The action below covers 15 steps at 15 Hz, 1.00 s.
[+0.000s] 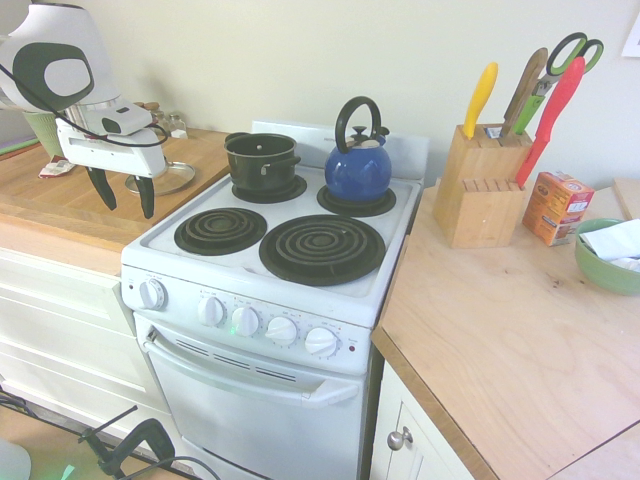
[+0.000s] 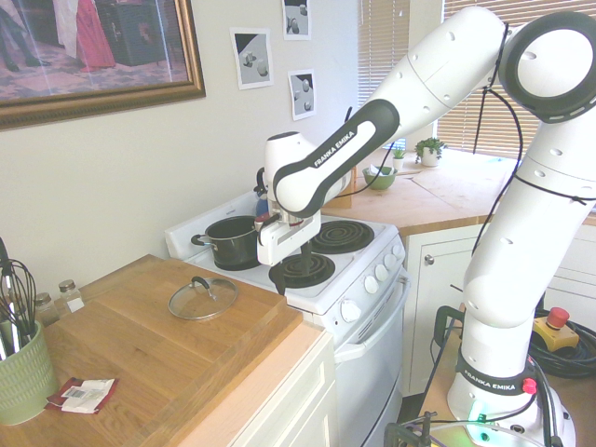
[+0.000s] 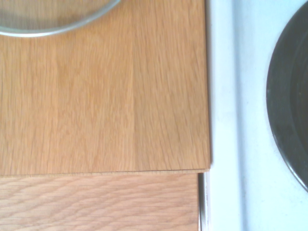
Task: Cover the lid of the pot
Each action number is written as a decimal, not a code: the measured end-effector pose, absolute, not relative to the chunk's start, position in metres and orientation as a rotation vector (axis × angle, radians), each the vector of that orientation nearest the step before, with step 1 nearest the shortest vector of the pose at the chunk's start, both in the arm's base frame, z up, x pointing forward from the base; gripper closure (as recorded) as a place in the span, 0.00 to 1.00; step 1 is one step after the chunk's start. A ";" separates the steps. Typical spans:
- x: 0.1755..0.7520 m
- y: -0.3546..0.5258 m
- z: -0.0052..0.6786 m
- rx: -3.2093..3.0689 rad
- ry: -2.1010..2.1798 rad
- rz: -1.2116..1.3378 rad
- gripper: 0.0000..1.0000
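Twice could go wrong: with fingers (image 1: 129,212) wide apart and empty, might skid the glass lid (image 2: 207,303) along the wooden tabletop (image 2: 140,349) by closing off-centre on its handle (image 2: 199,281), then tip it against the pot (image 1: 262,168) by crossing too low.

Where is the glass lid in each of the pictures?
First exterior view: the lid, left, partly behind the gripper.
Second exterior view: left of centre, on the wooden counter.
Wrist view: only its rim, top left corner.
Shared landmark: the white stove, beside that counter.
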State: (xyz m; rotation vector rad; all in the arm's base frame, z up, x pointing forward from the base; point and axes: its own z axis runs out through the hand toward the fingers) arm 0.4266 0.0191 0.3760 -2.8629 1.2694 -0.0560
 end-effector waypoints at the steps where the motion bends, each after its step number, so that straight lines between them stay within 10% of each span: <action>1: 0.427 0.019 0.376 -2.864 1.268 -0.059 0.00; 15: 0.586 0.087 0.413 -2.771 1.264 -0.246 0.00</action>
